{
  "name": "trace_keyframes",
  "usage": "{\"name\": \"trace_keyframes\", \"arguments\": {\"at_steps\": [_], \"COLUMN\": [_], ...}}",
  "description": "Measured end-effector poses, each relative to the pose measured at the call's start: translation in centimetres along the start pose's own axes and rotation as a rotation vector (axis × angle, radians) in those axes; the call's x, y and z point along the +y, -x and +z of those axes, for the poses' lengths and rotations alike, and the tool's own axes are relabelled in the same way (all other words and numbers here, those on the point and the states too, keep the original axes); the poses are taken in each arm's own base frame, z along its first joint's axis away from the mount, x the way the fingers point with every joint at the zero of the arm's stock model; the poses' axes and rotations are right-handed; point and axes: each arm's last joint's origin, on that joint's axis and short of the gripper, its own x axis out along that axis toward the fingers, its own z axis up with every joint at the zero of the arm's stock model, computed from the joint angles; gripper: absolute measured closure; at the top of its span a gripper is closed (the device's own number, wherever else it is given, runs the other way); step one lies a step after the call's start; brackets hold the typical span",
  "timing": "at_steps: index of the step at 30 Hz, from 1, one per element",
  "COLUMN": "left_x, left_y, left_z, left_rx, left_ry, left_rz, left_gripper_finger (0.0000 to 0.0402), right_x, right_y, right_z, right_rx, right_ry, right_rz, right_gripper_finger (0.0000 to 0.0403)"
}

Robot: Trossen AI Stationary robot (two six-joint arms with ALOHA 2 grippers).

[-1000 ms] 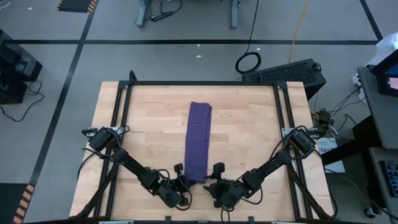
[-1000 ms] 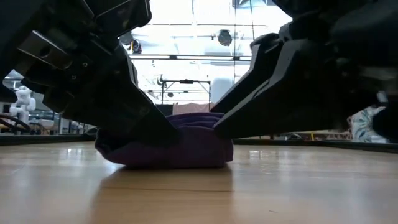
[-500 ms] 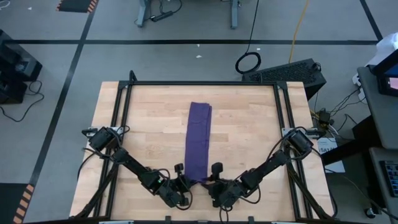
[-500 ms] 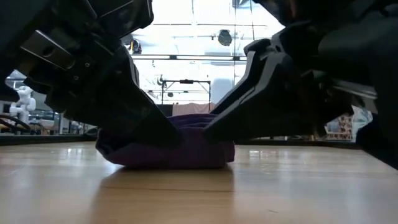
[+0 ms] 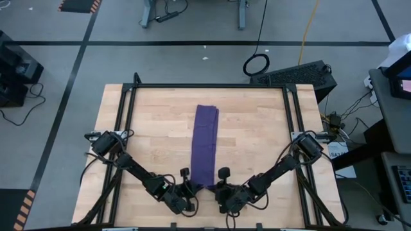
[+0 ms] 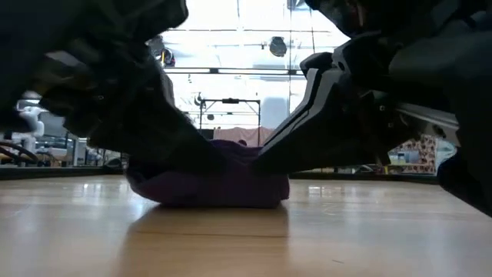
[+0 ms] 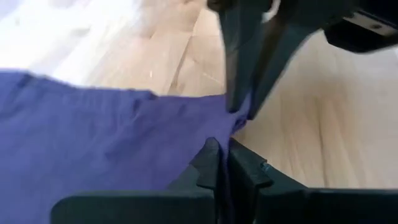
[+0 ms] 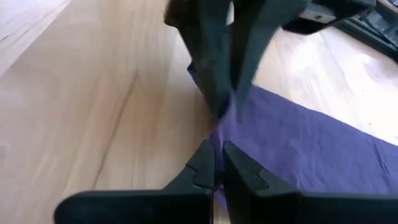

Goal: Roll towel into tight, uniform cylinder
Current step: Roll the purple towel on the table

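Towel: the purple towel (image 5: 205, 144) is lying as a long narrow strip down the middle of the desk (image 5: 154, 122), running from near the far edge toward the near edge.
Towel, near end: in the high view it is narrowing to a point between the two grippers, close to the near edge.
Towel, low view: here the same end (image 6: 215, 185) is showing as a low bunched mound resting on the wood, something the high view is not revealing.
Left gripper: the left gripper (image 5: 187, 187) is sitting at the towel's near left corner; in the left wrist view its fingers (image 7: 208, 163) are pressing together with purple cloth pinched between them.
Right gripper: the right gripper (image 5: 219, 187) is sitting at the near right corner, just beside the left one; in the right wrist view its fingers (image 8: 205, 163) are clamping a fold of the towel's edge.
Wrist views: each is also showing the other arm's dark fingers meeting the cloth just ahead.
Arms: both are reaching in from the desk's side edges toward the middle of the near edge.
Low view, grippers: both dark bodies are slanting down onto the mound from either side.
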Motion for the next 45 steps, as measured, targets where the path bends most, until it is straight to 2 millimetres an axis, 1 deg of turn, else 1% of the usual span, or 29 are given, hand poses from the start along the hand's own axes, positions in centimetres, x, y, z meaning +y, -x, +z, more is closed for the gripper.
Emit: {"name": "trace_keyframes", "arguments": {"at_steps": [3, 7, 11, 13, 16, 19, 22, 26, 28, 32, 38, 41, 45], "left_x": [-1.0, -2.2, -3.2, -3.4, -3.2, -2.8, -2.1, -1.2, -1.0, -0.9, -0.5, -0.3, -0.4], "left_y": [1.2, 3.5, 5.2, 5.6, 5.7, 5.5, 4.6, 3.5, 3.2, 2.9, 2.8, 2.6, 2.7], "left_z": [-0.2, 0.0, -1.4, -2.1, -2.9, -2.8, -2.4, -2.4, -2.2, -2.2, -2.3, -2.2, -2.2], "left_rx": [-0.008, -0.064, -0.051, -0.026, -0.013, -0.004, 0.022, 0.060, 0.084, 0.110, 0.121, 0.118, 0.114], "left_ry": [-0.093, -0.130, -0.213, -0.262, -0.355, -0.424, -0.462, -0.485, -0.469, -0.454, -0.402, -0.394, -0.397], "left_rz": [-0.032, -0.017, -0.007, -0.002, 0.051, 0.080, 0.096, 0.121, 0.087, 0.049, 0.081, 0.098, 0.096], "left_gripper_finger": [0.0337, 0.0262, 0.0193, 0.0171, 0.0157, 0.0155, 0.0155, 0.0155, 0.0159, 0.0181, 0.0217, 0.0269, 0.0374], "right_x": [-0.2, -0.7, -1.2, -1.3, -1.5, -1.8, -2.0, -2.3, -2.5, -2.8, -2.9, -2.9, -2.9], "right_y": [-0.1, -0.2, 0.0, 0.1, 0.5, 0.7, 0.6, 0.3, 0.2, -0.1, -0.1, -0.1, -0.1], "right_z": [-0.1, 0.0, 0.5, 0.7, 1.2, 1.4, 1.4, 1.5, 1.5, 1.4, 1.5, 1.5, 1.5], "right_rx": [0.013, 0.024, 0.020, 0.019, 0.007, 0.003, 0.011, 0.019, 0.023, 0.027, 0.027, 0.027, 0.027], "right_ry": [-0.006, -0.043, -0.066, -0.070, -0.078, -0.092, -0.112, -0.143, -0.158, -0.163, -0.165, -0.166, -0.176], "right_rz": [-0.005, -0.011, -0.012, -0.009, -0.008, -0.009, -0.011, 0.009, 0.015, 0.009, 0.010, 0.011, 0.011], "right_gripper_finger": [0.0400, 0.0400, 0.0400, 0.0400, 0.0401, 0.0401, 0.0401, 0.0401, 0.0401, 0.0401, 0.0401, 0.0401, 0.0401]}}
